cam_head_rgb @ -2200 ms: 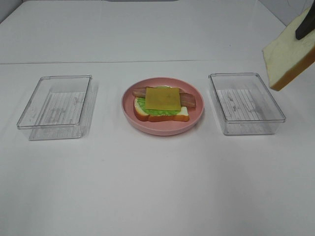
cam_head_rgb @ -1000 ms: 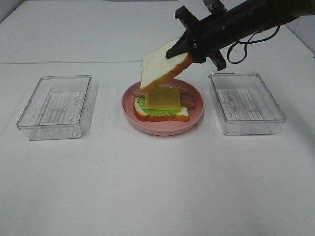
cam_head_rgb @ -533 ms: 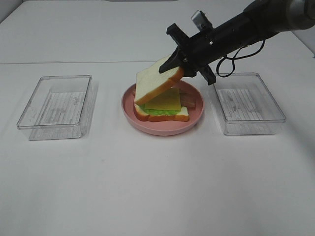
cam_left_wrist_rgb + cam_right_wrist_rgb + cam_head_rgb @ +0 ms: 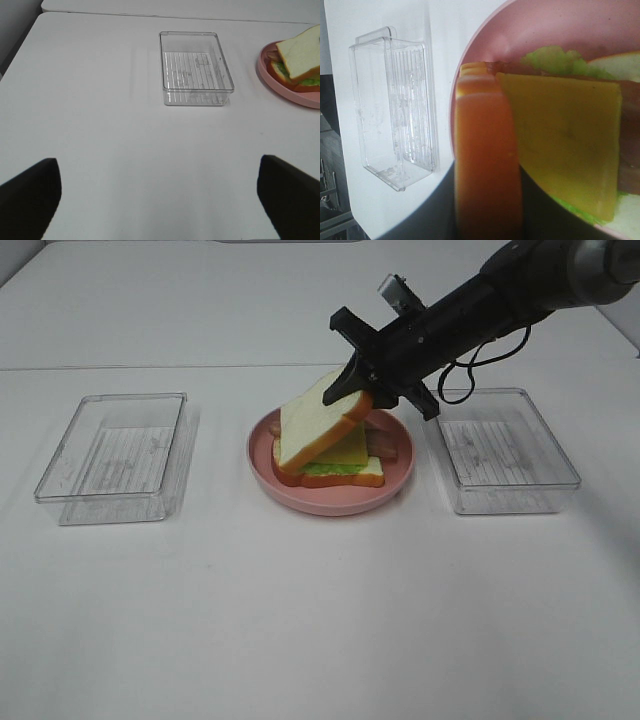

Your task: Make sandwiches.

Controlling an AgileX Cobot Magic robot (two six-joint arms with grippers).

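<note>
1. White counter [image 4: 320, 620]; pink plate [image 4: 330, 502] at centre, between two clear plastic trays, left tray [image 4: 112, 455] and right tray [image 4: 500, 448].
2. On plate: partly built sandwich [image 4: 335, 472], bottom bread slice with green lettuce [image 4: 555, 59], brown bacon strip poking out on the side toward right tray, yellow cheese [image 4: 565, 135] on top.
3. Top bread slice [image 4: 315, 420] tilted over the stack, lower edge down at the plate side nearer left tray, raised edge pinched at the orange-brown crust.
4. Right gripper [image 4: 362, 390] reaching in from the right side of the high view; jaws clenched on the crust of the top bread slice, confirmed in the right wrist view where crust fills the gap between the jaws.
5. Left gripper [image 4: 160, 200] well apart from the plate, hovering over bare counter; jaws released, spread wide, nothing between them.
6. Left wrist view: left tray ahead of the jaws, plate and tilted slice at frame edge.
</note>
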